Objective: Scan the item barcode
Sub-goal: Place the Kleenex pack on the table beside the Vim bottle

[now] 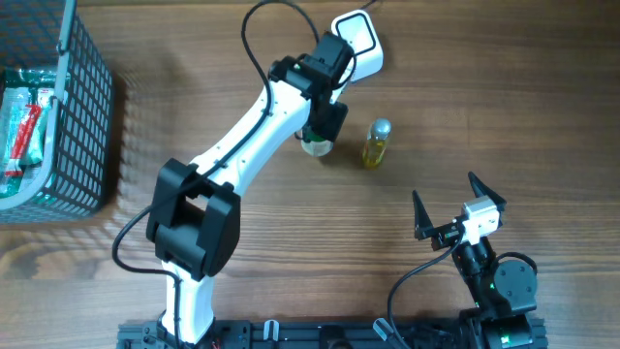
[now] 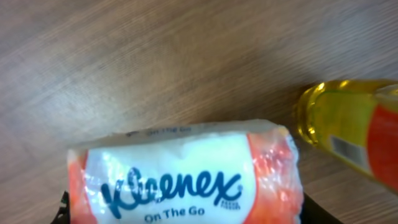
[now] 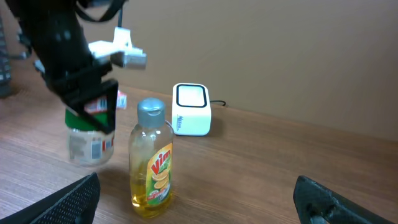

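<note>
Long axis of the tissue pack [image 2: 180, 180] runs left-right across the lower part of the left wrist view, printed face toward the camera. The left gripper [image 1: 318, 136] is clamped on it, fingers at its two ends, at upper centre overhead. It sits just left of the soap bottle [image 1: 376, 142] and below the scanner [image 1: 358, 41]. Overhead mostly hides the pack under the gripper; only the left wrist view shows the label. The right gripper [image 1: 444, 189] is at lower right, jaws wide apart, holding nothing.
</note>
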You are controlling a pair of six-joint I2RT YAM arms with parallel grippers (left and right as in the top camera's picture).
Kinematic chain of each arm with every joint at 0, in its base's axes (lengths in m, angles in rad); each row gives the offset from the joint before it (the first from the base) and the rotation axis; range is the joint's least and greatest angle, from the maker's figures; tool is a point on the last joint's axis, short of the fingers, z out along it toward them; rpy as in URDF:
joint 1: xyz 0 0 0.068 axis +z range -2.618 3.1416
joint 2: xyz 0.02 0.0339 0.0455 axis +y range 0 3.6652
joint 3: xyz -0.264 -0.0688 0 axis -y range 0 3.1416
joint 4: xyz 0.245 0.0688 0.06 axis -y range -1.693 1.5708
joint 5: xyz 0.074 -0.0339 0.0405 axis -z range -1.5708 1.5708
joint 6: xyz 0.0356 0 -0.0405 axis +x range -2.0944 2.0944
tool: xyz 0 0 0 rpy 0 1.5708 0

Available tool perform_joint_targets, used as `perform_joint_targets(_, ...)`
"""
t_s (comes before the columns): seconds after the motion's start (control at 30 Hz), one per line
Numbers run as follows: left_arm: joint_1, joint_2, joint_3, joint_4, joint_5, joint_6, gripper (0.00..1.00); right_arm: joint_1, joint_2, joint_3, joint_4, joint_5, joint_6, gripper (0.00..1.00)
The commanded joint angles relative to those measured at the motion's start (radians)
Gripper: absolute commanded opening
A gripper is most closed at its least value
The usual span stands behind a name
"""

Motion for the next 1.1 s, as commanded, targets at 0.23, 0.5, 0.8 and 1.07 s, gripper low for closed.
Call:
perform_joint_targets(0.23, 0.0, 0.0, -0.093, 0.054, -0.013, -0.043, 0.85, -0.005, -0.001, -0.001, 0.004, -0.001, -0.005, 1.0)
perform_joint_targets(0.5, 0.001, -0.058, -0.078, 0.036, -0.013, -0.055, 1.0, -0.005, -0.001, -0.001, 0.004, -0.001, -0.005, 1.0)
perform_joint_targets(0.8, 0.035, -0.259, -0.069, 0.063, -0.018, -0.188, 1.0, -0.005, -0.001, -0.001, 0.004, -0.001, -0.005, 1.0)
perform_joint_targets(1.07, 0.212, -0.28, -0.065, 0.079, -0.042, -0.33, 1.0, -0.005, -0.001, -0.001, 0.004, -0.001, -0.005, 1.0)
